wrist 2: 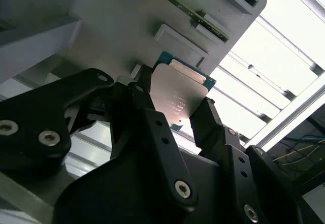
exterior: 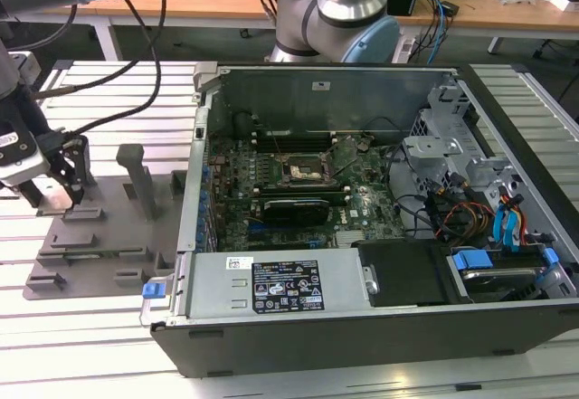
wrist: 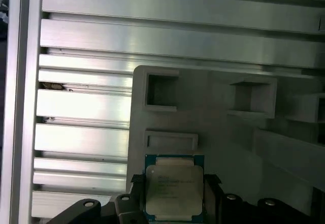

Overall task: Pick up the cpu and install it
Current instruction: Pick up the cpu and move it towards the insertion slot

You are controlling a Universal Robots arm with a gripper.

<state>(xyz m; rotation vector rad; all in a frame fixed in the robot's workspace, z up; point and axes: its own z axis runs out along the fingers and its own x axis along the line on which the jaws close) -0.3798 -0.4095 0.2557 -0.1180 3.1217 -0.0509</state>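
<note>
Exterior view, entry: the jaws sit at 9 o'clock of the open computer case, on the exterior view's left. They are over the grey fixture plate, which lies on the slatted metal worktop. We log the cpu as a pale square at the tips of the jaws. It is held clear above the plate.

In both wrist views the jaws are clenched on the cpu. One black jaw presses on each of two opposite edges. The silver-grey lid faces the cameras, with a green board edge showing around it. In the first wrist view the cpu is just beside a shallow rectangular pocket of the plate. Two deeper square pockets lie farther off.

Inside the case we note the square socket near the middle of the motherboard. It is at about 3 o'clock from the jaws and well apart from them. The black graphics card lies just at 6 o'clock of the socket.
</note>
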